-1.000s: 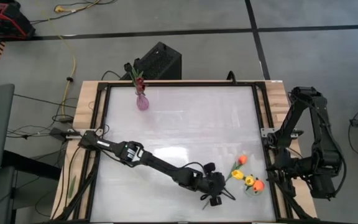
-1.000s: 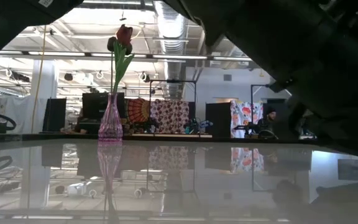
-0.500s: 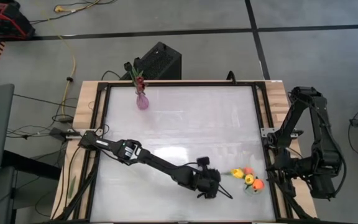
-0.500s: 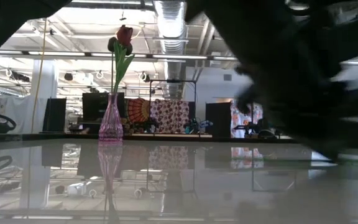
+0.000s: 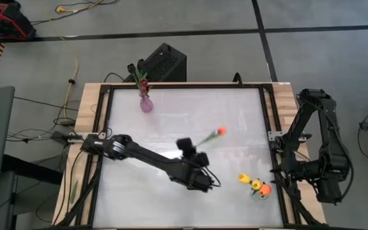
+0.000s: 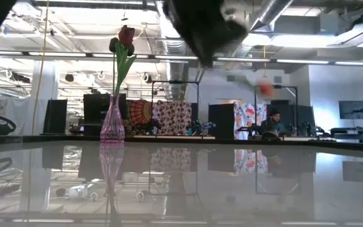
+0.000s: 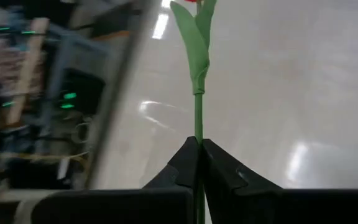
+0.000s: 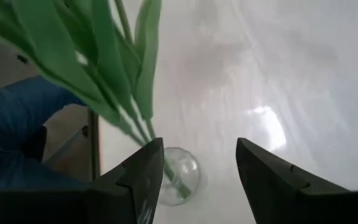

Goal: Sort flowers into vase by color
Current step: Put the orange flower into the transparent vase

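My left gripper (image 5: pixel 197 147) hangs over the middle of the table, shut on a tulip (image 5: pixel 217 133) with an orange-red head and green leaves (image 7: pixel 196 50). The tulip's head also shows in the low view (image 6: pixel 265 88). A pink vase (image 5: pixel 145 105) at the far left holds a dark red tulip (image 6: pixel 123 38). A clear glass vase (image 8: pixel 182 175) at the near right holds yellow and orange tulips (image 5: pixel 255 185). My right gripper (image 8: pixel 199 152) stands open just beside the clear vase; I see no touch. My left gripper pinches the tulip's bare green stem (image 7: pixel 198 127), below the leaves, between its two shut fingertips. The stem runs on straight ahead of the fingers, in line with them. The tulip is lifted clear of the table, its head pointing toward the far right.
The white tabletop (image 5: pixel 190 115) lies bare between the two vases. A black box (image 5: pixel 165 61) stands behind the far edge, near the pink vase. The right arm (image 5: pixel 318 147) stands along the right edge. A blue sleeve or cloth (image 8: pixel 23 124) shows beyond the table.
My left gripper has shut on the orange-red tulip, which lay on the table beside the clear vase. It has risen and swung toward the table's middle and far side. The tulip is now lifted clear, its head toward the far right.
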You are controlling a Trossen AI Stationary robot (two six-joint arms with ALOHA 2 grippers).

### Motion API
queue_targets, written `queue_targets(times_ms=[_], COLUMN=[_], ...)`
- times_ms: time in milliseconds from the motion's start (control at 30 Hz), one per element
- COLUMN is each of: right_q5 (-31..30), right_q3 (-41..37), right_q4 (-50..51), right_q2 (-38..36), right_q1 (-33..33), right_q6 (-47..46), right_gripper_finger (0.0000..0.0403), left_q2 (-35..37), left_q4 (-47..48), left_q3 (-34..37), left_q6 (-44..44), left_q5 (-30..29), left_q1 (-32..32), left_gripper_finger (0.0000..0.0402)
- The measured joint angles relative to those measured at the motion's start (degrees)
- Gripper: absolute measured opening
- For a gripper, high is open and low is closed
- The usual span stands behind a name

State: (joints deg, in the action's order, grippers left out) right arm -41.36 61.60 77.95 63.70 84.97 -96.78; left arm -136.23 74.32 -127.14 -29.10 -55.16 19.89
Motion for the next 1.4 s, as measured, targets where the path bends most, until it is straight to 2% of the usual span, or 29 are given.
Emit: queue_targets(times_ms=[167,300,400,467,600,733,900,1133,1233,1333,1400], right_q5=[-0.18,-2.10,-6.17,-9.72,-14.68,-15.61,-15.61,-15.74,-17.61,-17.89,-17.76], right_q3=[1.27,2.10,2.10,2.10,3.02,4.33,4.42,4.44,4.44,4.44,4.44], right_q4=[4.31,9.32,11.91,11.77,11.77,11.66,9.47,0.24,-5.04,-11.93,-16.12], right_q2=[-1.23,-2.02,-2.99,-4.11,-6.74,-9.28,-12.49,-16.20,-17.94,-19.59,-20.17], right_q1=[-1.55,-3.69,-5.67,-7.72,-13.64,-19.98,-26.73,-30.70,-31.61,-32.36,-32.68], right_q6=[1.32,1.38,2.05,6.30,13.60,22.73,32.30,48.66,56.84,64.85,69.92], right_gripper_finger=[0.0226,0.0226,0.0226,0.0226,0.0226,0.0226,0.0226,0.0226,0.0226,0.0226,0.0226], left_q2=[7.41,13.07,16.38,17.72,20.26,20.99,23.17,23.46,23.46,23.65,23.49], left_q4=[9.45,7.86,4.47,1.11,-8.33,-20.35,-36.84,-48.04,-54.02,-65.39,-71.70], left_q3=[-0.18,-0.17,-0.27,-0.25,-0.25,0.41,3.80,4.12,4.14,7.84,10.71], left_q6=[-7.39,-7.13,-3.75,-0.23,9.92,21.49,31.62,38.21,40.32,43.73,44.95], left_q5=[-6.53,-10.80,-12.43,-11.90,-6.48,0.40,16.99,20.32,23.17,24.45,28.58], left_q1=[0.36,1.61,2.11,2.13,1.81,0.53,-3.09,-5.01,-5.64,-6.13,-6.51], left_gripper_finger=[0.0000,0.0000,0.0000,0.0000,0.0000,0.0000,0.0000,0.0000,0.0000,0.0000,0.0000])
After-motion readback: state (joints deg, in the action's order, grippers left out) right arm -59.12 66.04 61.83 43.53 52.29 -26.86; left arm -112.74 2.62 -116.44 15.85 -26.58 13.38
